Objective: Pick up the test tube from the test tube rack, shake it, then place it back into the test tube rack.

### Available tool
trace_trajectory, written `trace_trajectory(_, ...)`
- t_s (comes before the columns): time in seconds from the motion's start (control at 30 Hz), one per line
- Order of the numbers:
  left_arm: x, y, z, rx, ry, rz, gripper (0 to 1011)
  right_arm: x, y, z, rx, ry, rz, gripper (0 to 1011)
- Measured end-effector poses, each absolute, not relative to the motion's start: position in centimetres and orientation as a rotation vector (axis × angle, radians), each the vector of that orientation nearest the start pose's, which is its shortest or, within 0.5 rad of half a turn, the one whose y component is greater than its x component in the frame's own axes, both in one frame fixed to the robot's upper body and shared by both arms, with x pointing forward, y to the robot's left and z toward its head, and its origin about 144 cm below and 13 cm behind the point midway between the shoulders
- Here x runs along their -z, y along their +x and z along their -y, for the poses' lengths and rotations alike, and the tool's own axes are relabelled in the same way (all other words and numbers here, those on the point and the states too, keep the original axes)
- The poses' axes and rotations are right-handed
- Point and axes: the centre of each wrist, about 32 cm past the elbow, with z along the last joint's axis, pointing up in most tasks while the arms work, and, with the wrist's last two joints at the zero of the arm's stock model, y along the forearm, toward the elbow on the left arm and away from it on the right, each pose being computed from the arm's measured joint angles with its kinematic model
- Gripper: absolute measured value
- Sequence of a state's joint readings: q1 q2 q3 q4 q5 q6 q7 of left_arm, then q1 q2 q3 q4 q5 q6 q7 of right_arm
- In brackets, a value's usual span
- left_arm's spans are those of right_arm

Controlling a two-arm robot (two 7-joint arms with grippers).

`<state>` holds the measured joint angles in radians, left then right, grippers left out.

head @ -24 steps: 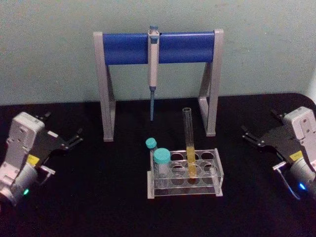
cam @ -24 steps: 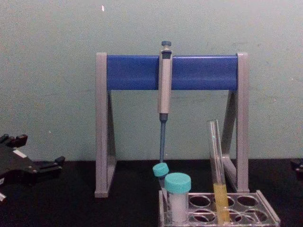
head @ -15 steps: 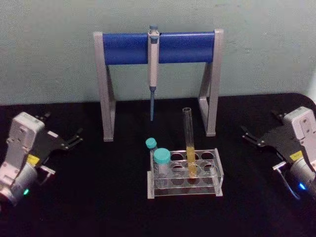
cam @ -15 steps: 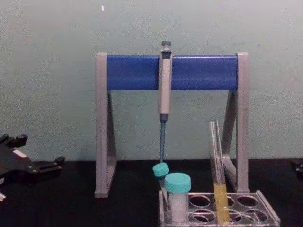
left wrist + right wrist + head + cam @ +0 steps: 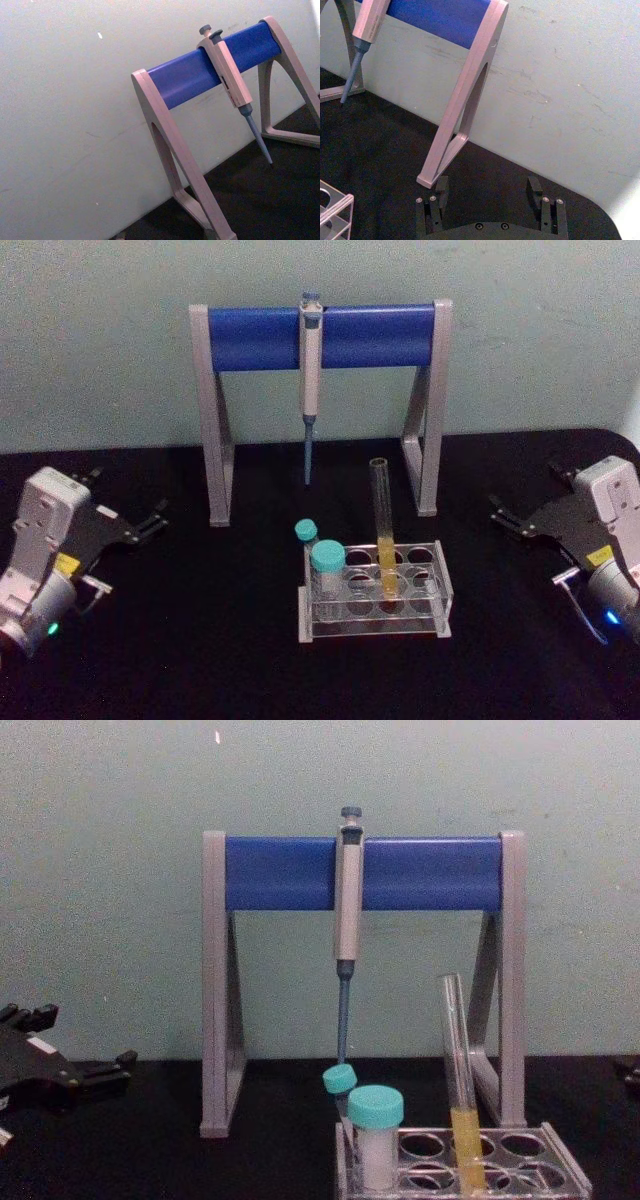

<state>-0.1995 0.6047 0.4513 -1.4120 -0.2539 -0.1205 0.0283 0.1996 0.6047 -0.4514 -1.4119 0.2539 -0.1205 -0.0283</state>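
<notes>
Test tube (image 5: pixel 382 525) stands upright in the test tube rack (image 5: pixel 443 592), lower centre; left gripper (image 5: pixel 152 521) and right gripper (image 5: pixel 505 516) sit well apart at mid-left and mid-right, jaws spread.

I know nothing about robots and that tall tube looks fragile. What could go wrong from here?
The tube has no cap, so shaking could splash its yellow liquid out. Two capped tubes stand close on its left in the rack; the left gripper, fingers open, might knock them, so the right gripper, also open, looks safer. The tube is tall and thin; a hard squeeze might crack it.
</notes>
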Motion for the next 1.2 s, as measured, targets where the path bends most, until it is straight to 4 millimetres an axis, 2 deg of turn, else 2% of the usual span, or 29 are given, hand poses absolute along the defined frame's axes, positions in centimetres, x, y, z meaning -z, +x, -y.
trace_trajectory(1.2, -113.98, 48.86, -30.97, -1.248, 0.304, 0.285, 1010, -113.98, 48.86, 30.97, 1.248, -0.305, 0.285, 1000)
